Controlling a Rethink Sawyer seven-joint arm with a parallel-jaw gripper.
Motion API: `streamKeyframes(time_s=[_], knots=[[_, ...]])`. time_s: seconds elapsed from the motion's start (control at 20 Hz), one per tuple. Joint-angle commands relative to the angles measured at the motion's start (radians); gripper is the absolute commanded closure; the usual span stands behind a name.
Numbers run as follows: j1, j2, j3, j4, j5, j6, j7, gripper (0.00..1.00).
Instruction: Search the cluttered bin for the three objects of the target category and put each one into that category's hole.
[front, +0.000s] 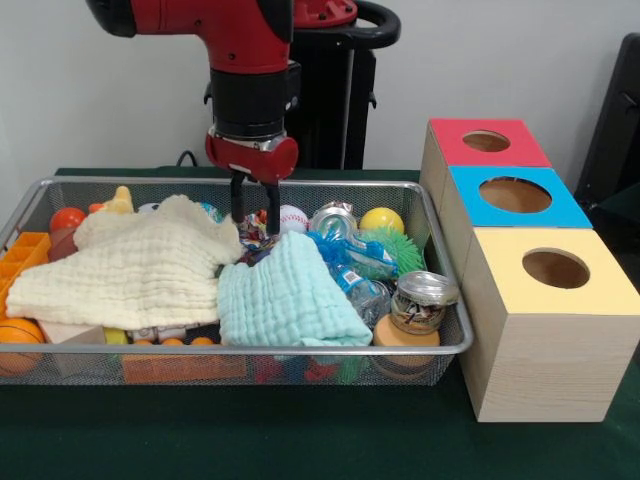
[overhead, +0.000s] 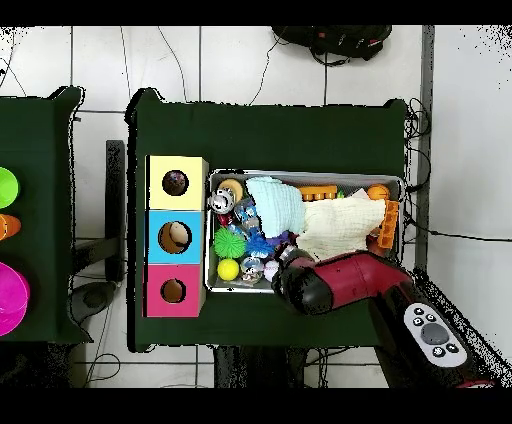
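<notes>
Crumpled colourful wrapper between parted hand (front: 255, 212) fingers, in bin (front: 440, 262)

Setting: robotics laboratory or test room. Evidence: red and black robot arm (front: 245, 60) on a black pedestal (front: 330, 100) at the far edge of a table covered in dark green cloth (front: 300, 440); plain pale wall behind; white tiled floor (overhead: 250, 60) with loose black cables (overhead: 300, 70); second green-covered table (overhead: 35, 130) beside the first, across a gap; wire-mesh bin (front: 30, 195) of mixed toys and three colour-topped wooden sorting boxes (front: 540, 330) laid out as test props.
</notes>
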Motion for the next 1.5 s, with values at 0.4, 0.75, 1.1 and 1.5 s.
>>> streamKeyframes(time_s=[0.4,0.75,1.1,1.5], knots=[[-0.021,0.02,0.041,0.025,-0.129,-0.076,-0.121,0.0],[0.023,0.024,0.022,0.002,-0.127,-0.072,-0.072,0.0],[0.044,0.026,0.007,0.0,-0.117,-0.084,-0.061,0.0],[0.017,0.042,0.028,-0.002,-0.101,-0.08,-0.089,0.0]])
